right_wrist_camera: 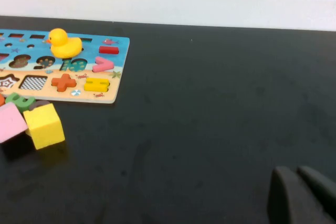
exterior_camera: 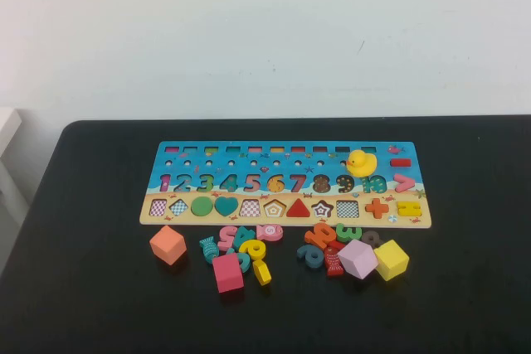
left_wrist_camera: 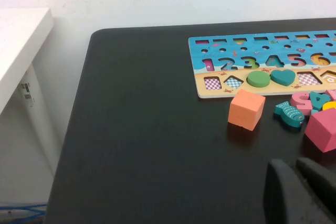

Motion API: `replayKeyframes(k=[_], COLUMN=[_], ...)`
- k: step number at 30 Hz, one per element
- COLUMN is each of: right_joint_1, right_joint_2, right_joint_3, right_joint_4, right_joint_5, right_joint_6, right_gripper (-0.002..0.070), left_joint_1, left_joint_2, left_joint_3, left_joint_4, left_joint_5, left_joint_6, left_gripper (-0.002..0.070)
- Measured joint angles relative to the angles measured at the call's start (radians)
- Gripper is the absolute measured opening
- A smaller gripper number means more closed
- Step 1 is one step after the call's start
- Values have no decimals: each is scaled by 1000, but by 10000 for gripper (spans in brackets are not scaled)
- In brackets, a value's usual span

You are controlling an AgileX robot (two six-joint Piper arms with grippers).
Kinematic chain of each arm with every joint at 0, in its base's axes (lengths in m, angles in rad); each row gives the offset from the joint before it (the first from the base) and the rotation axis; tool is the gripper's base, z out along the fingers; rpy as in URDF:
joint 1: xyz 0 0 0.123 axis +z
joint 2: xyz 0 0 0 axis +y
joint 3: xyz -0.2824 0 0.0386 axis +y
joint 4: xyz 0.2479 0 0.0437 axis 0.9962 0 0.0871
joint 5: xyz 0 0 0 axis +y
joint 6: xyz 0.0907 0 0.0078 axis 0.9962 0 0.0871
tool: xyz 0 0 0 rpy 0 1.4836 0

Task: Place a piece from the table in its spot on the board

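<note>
The board (exterior_camera: 284,181) lies across the middle of the black table (exterior_camera: 91,304). Its pentagon-shaped recess (exterior_camera: 275,207) with a pale rim sits in the shape row between a trapezoid recess and the red triangle (exterior_camera: 298,208). The small flat yellow piece (exterior_camera: 262,272) lies among the loose pieces in front of the board, against the deep pink cube (exterior_camera: 227,273). Neither arm shows in the high view. My left gripper (left_wrist_camera: 290,164) hovers shut and empty over the table's near left part. My right gripper (right_wrist_camera: 295,170) hovers shut and empty over the near right part.
Loose pieces lie in front of the board: an orange cube (exterior_camera: 168,244), a curly yellow number (exterior_camera: 251,248), a pink cube (exterior_camera: 358,258), a larger yellow cube (exterior_camera: 391,259) and several numbers. A yellow duck (exterior_camera: 361,162) stands on the board. A white shelf (left_wrist_camera: 21,40) stands left of the table.
</note>
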State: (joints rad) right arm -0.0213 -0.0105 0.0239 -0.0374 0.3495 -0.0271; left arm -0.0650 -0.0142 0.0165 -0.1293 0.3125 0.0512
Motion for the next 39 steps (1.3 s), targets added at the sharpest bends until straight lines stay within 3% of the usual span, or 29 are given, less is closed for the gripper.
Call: replayKeyframes(k=[14, 39], right_joint_1=[0, 0], right_joint_2=[0, 0], right_joint_3=[0, 0], right_joint_4=[0, 0], right_joint_5=[0, 0], right_joint_6=[0, 0], right_gripper=[19, 19], left_joint_1=[0, 0], left_joint_2=[0, 0], left_joint_3=[0, 0], left_joint_4=[2, 129], left_joint_5=[2, -6], left_joint_6=[0, -12], left_gripper=[-2, -2])
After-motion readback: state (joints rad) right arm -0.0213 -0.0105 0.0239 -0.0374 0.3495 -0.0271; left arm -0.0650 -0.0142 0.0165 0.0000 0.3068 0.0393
